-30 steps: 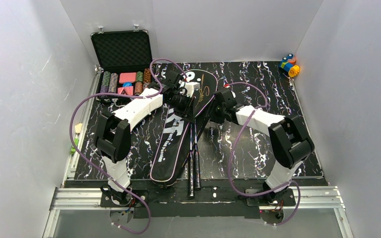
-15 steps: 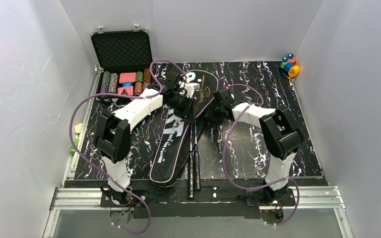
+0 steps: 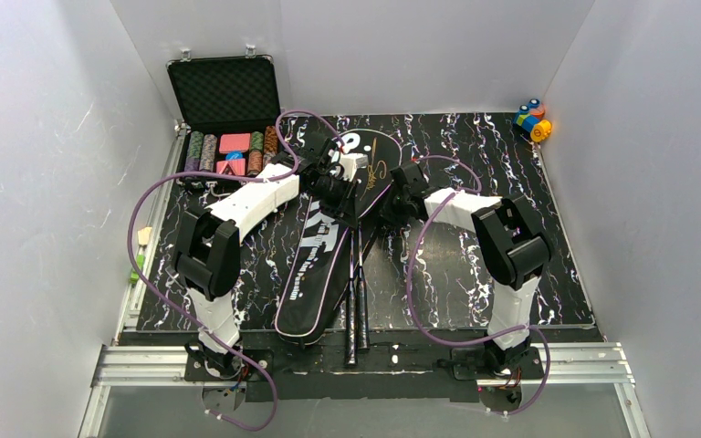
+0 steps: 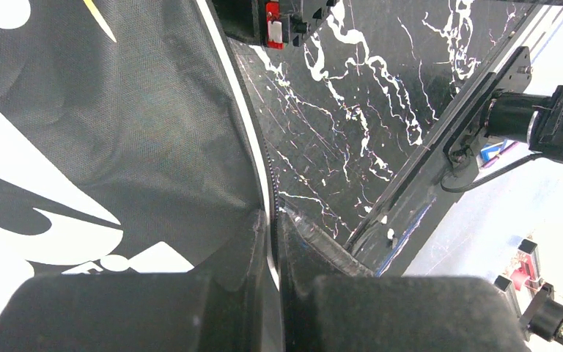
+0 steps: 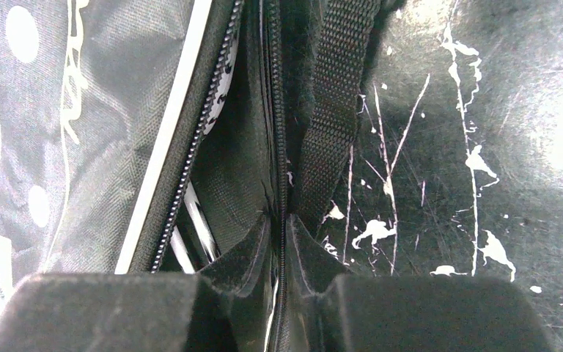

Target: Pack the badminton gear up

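Bag [image 3: 308, 269] edge was pinched in the closed jaws of the left gripper [image 4: 273, 220] and the right gripper [image 5: 280, 216], beside its open zipper [image 5: 220, 73]. It lay mid-table [image 3: 511, 164], with racket handles [image 3: 356, 306] protruding toward 6 o'clock and the chip case [image 3: 224, 91] at 10 o'clock.
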Motion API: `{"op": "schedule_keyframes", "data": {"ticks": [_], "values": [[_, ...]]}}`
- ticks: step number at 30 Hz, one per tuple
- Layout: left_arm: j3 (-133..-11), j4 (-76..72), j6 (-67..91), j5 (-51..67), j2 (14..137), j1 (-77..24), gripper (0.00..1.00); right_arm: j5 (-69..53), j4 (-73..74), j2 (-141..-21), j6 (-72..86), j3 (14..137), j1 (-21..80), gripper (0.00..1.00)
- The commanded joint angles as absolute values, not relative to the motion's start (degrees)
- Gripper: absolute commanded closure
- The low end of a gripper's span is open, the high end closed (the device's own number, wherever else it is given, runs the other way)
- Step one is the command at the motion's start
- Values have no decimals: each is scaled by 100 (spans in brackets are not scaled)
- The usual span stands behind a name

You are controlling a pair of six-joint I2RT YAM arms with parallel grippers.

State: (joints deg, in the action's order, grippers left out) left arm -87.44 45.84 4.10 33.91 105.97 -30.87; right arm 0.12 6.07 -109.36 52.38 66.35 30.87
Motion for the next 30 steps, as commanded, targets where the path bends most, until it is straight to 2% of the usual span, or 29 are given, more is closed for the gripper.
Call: {"op": "schedule_keyframes", "data": {"ticks": [1,3,4,6,7,8,13,20,26,30], "values": [[-8702,4551,369,3735,10043,-3129,100,-170,483,-11029,5256,6759,3096,84],[-8683,4551,355,3710,10029,-3129,100,-199,511,-11018,5261,6740,3094,97],[-8676,4550,341,3687,10021,-3131,100,-194,534,-10967,5269,6710,3094,99],[-8641,4544,293,3613,10005,-3129,100,-206,545,-10748,5268,6586,3094,99],[-8627,4544,245,3564,10002,-3129,94,-218,552,-10583,5257,6500,3094,99],[-8601,4525,192,3530,9987,-3127,83,-245,581,-10382,5255,6401,3094,99],[-8306,4074,139,3451,9696,-3137,63,-576,876,-9275,5165,5851,3185,99],[-8315,4100,27,3550,9621,-3436,56,-785,1356,-8012,5561,5197,3413,99],[-8226,4049,-163,4241,9345,-3905,42,-700,2048,-7564,5595,5667,3445,99],[-7937,3991,-219,4324,9220,-4126,41,-591,2364,-7472,5572,6055,3452,99]]}}
